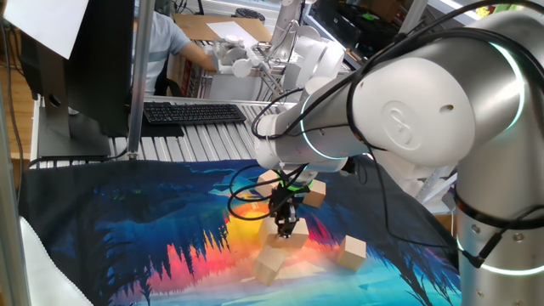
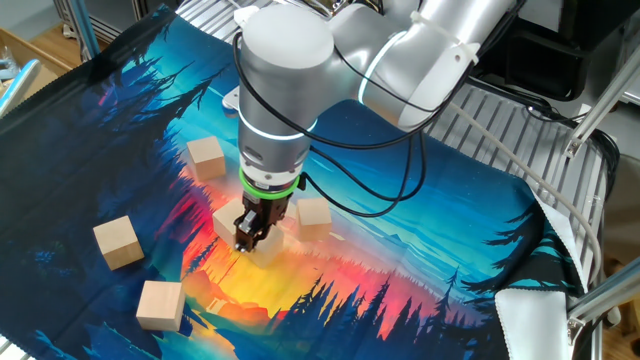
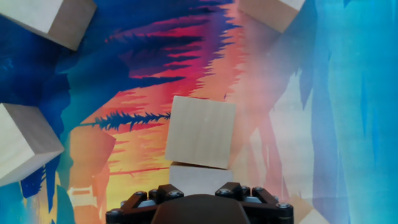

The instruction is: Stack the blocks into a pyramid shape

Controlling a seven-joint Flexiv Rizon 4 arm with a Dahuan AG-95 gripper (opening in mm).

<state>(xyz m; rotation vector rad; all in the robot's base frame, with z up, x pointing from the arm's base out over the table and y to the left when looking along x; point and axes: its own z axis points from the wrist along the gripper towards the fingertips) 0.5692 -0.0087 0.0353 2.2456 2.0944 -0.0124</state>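
Observation:
Light wooden blocks lie scattered on the printed cloth. My gripper [image 2: 246,240] reaches straight down at two blocks that touch each other. One block [image 3: 198,177] sits right under the gripper [image 3: 199,202] and is half hidden by it. The other block [image 3: 200,132] lies just beyond, slightly turned. In the other fixed view these two blocks show on either side of the fingers, one [image 2: 228,215] to the left and one [image 2: 270,244] to the right. The fingertips show, and they hold nothing. Seen from the first fixed camera, the gripper [image 1: 286,228] stands on a block [image 1: 279,246].
Loose blocks [image 2: 206,157] [image 2: 117,241] [image 2: 161,304] lie left of the gripper and another block [image 2: 313,217] lies just right of it. The colourful cloth [image 2: 420,270] covers the table. A keyboard [image 1: 194,112] and a person sit behind the table.

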